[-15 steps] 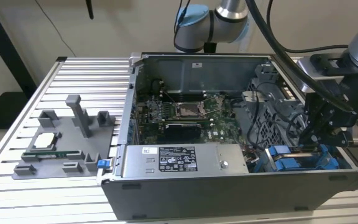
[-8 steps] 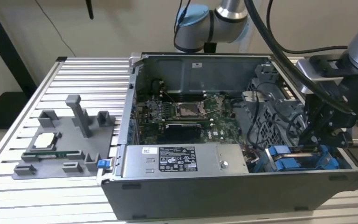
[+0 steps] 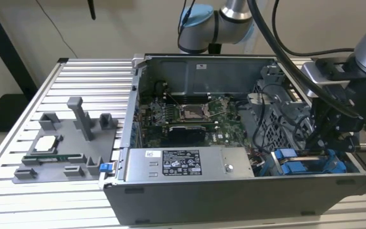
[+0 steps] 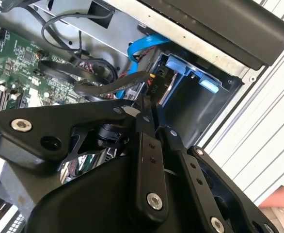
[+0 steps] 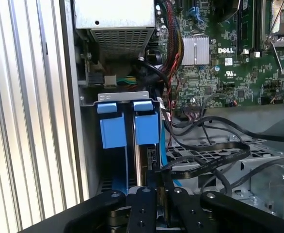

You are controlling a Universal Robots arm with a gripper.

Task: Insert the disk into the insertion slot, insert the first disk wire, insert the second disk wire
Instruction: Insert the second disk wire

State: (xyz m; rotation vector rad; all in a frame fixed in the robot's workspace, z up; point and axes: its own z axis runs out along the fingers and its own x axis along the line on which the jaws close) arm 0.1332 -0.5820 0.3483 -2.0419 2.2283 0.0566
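Note:
The disk sits upright in the insertion slot [image 5: 122, 97] of the grey drive cage; its blue carrier [image 5: 147, 127] shows beside another blue carrier [image 5: 113, 128]. In the exterior view the blue carriers [image 3: 300, 166] lie at the case's corner nearest the exterior view's right. My gripper [image 5: 157, 187] hangs right over the disk's rear edge with its fingers [image 4: 146, 145] pressed close together on the end of a flat black disk wire [image 5: 214, 162]. That wire [image 4: 108, 85] curls back toward the motherboard. The drive's metal body is mostly hidden by the fingers and the cage [image 4: 190, 107].
The open computer case [image 3: 234, 195] lies on a slatted aluminium table [image 3: 17, 200]. A grey power-supply box [image 3: 189, 164] sits next to the cage and the green motherboard [image 3: 189, 114] beyond it. A blue cable [image 4: 142, 46] and black cable bundles crowd the cage. A grey parts fixture [image 3: 62, 148] stands at the exterior view's left.

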